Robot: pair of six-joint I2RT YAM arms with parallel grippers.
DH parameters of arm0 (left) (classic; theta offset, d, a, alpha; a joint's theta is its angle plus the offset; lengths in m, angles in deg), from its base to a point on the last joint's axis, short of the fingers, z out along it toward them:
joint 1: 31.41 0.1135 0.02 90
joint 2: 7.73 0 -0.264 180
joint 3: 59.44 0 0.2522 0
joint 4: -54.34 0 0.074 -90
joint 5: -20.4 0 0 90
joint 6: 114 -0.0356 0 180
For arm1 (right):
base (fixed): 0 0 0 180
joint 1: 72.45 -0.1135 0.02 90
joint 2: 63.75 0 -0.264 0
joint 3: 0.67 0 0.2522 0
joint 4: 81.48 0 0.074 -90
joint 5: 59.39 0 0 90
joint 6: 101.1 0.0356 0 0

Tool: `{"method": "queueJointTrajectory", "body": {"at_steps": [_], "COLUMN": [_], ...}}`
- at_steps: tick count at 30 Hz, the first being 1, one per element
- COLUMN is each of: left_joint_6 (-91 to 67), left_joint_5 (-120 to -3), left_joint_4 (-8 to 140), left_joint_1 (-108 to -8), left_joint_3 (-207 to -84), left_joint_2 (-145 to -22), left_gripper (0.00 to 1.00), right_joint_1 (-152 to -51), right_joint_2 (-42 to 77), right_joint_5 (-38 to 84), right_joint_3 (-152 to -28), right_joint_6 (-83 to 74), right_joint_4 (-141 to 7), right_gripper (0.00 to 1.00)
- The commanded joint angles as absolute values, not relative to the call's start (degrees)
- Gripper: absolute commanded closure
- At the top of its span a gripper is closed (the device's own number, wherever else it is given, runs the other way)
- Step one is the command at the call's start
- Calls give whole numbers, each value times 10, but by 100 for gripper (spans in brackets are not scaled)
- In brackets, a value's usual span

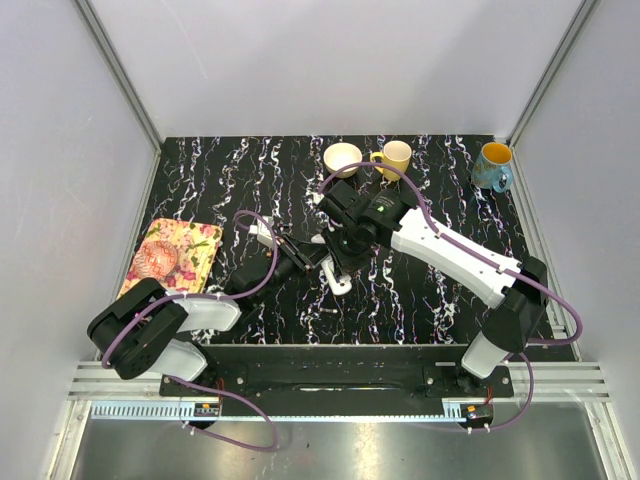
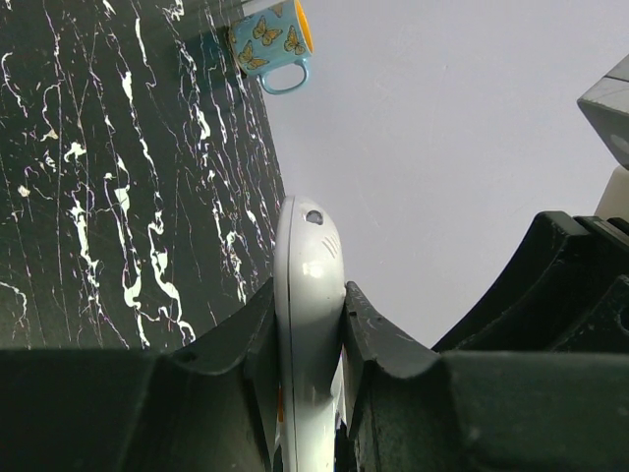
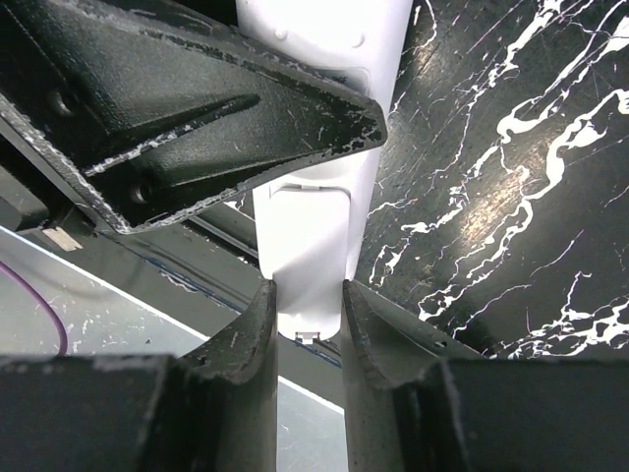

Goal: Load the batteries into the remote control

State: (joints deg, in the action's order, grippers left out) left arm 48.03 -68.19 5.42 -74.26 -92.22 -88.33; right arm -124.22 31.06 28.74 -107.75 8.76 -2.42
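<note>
White plastic, the remote control [image 2: 305,246] stands pinched edge-on between the left jaws at the bottom centre of the left wrist view. Its rounded tip pokes past them, above the black marbled surface [image 2: 98,197]. Low in the right wrist view the right jaws press on its other end from both sides, while the left jaws clamp it further up, at that frame's upper left.

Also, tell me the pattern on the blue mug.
Butterflies on the blue mug, with an orange inside; the left wrist view shows it best.
</note>
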Motion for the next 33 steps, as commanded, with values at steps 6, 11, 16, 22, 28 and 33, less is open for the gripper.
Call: {"method": "queueJointTrajectory", "body": {"at_steps": [6,11,16,22,28,33], "left_joint_6": [491,497,508,520,519,521], "left_joint_5": [-692,-690,-683,-673,-670,-664], "left_joint_4": [-5,-15,-25,-41,-41,-46], "left_joint_1": [-746,-747,-749,-752,-753,-754], "left_joint_3": [-934,-929,-929,-924,-924,-925], "left_joint_2": [-867,-860,-858,-856,-850,-850], "left_gripper": [100,100,100,100,100,100], "right_joint_1": [-1244,-1245,-1244,-1244,-1244,-1244], "right_joint_2": [318,321,320,321,322,327], "right_joint_5": [279,291,303,329,329,337], "right_joint_3": [-1089,-1086,-1079,-1079,-1080,-1085], "right_joint_6": [89,83,81,80,80,83], "right_joint_4": [-46,-47,-47,-45,-46,-49], "right_gripper": [100,100,100,100,100,100]}}
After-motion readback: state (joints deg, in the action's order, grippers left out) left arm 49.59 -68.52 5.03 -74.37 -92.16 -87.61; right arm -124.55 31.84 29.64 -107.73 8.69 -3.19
